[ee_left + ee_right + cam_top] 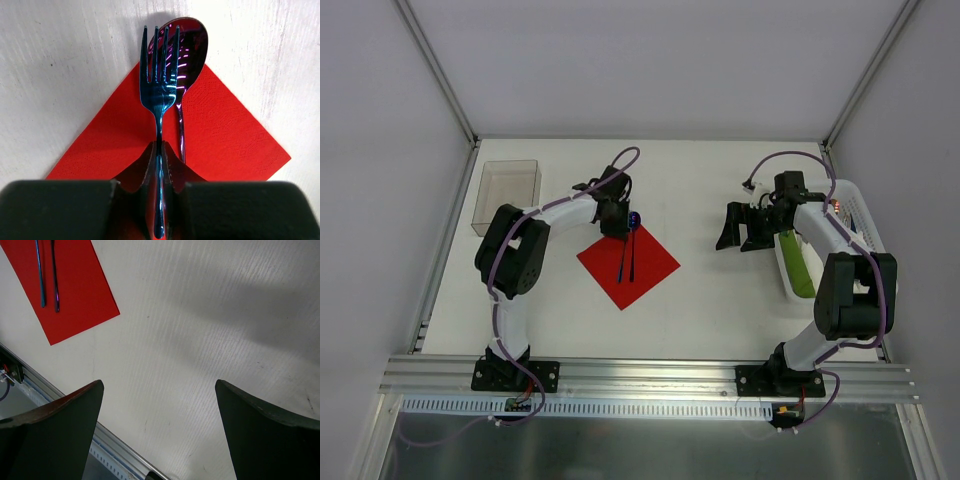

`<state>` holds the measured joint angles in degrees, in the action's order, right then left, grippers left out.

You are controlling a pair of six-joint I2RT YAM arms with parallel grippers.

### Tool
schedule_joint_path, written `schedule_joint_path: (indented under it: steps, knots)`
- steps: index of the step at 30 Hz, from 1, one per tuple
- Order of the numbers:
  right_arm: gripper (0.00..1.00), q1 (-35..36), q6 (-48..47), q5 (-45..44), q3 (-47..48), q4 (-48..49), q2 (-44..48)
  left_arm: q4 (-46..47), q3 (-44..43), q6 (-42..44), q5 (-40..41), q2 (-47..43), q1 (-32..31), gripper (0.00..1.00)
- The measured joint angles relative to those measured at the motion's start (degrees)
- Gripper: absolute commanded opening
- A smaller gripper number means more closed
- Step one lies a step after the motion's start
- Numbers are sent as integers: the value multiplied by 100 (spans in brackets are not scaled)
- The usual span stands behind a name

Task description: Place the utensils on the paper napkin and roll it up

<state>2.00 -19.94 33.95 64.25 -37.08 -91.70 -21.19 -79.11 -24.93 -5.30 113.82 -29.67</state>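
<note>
Left pincer (160,150) is clamped on the fork (159,90) handle, just beside the spoon (187,45) over the red napkin (225,130). I'd set it flat and parallel before letting go. Right pincer (159,385) is wide open, empty.

Paper napkin (225,130): bright red square, spread flat, turned cornerwise like a diamond.
Fork (159,95): slim, four tines, iridescent blue-purple finish; its handle runs down the napkin's middle, pinched between the fingertips of the left gripper (160,150); its tines reach past the far corner.
Spoon (187,45): same iridescent finish; just beside the fork on its right, nearly parallel; bowl beyond the napkin's far corner, handle on the red paper.
</note>
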Motion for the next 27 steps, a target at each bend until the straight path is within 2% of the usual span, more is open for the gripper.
schedule_joint_path:
  steps: [22,27]
  knots:
    - [99,0,20,0,0,28,-85,37,-223,-133,-9,153,0,8]
    - [99,0,20,0,0,31,-87,39,-225,-155,-11,181,0,18]
